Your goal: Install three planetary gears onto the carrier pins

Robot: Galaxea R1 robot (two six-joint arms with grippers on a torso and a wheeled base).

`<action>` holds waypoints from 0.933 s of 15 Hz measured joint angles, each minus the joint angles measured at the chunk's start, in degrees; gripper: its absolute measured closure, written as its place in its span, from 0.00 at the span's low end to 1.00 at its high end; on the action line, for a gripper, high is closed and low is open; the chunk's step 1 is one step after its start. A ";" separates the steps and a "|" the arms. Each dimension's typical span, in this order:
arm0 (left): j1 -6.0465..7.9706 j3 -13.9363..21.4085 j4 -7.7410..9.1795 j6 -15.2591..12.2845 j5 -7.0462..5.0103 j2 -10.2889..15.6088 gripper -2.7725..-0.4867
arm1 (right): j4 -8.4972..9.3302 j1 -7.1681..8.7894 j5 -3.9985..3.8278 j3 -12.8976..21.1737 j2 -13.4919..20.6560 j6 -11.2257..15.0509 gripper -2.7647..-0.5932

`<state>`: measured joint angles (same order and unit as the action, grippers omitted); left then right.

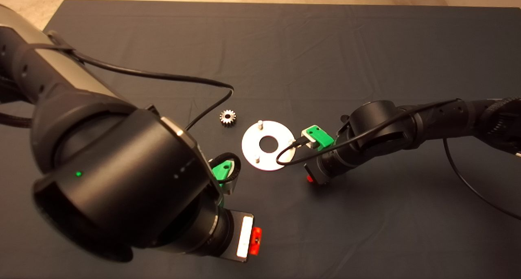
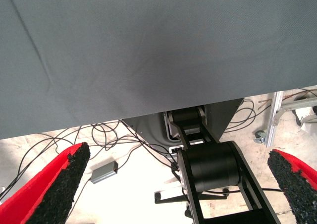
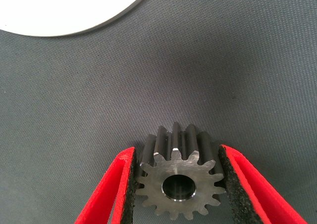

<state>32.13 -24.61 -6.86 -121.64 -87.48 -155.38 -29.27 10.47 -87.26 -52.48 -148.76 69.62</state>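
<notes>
Right gripper (image 3: 176,184) clamps a planetary gear (image 3: 177,182) just beside the carrier disc (image 1: 268,145), left gripper (image 2: 173,184) idles wide open; tilt it and its bore could jam on a pin (image 1: 259,124).

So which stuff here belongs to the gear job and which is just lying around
Job:
- gear held by right gripper
- gear on mat
- carrier disc with pins

Lying about:
- small grey box and cables on the floor
- left gripper, idle, open
</notes>
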 joint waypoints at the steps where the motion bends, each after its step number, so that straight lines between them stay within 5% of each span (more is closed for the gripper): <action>1: -0.01 0.00 0.00 0.00 0.00 0.00 0.07 | -0.05 0.02 0.00 0.02 0.08 0.11 0.78; 14: -0.01 0.48 0.00 -0.02 0.00 -0.06 0.07 | 0.30 0.99 -0.41 0.04 0.02 1.02 0.79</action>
<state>32.12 -24.14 -6.86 -121.66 -87.48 -155.44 -28.96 11.46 -87.67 -52.44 -148.74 70.64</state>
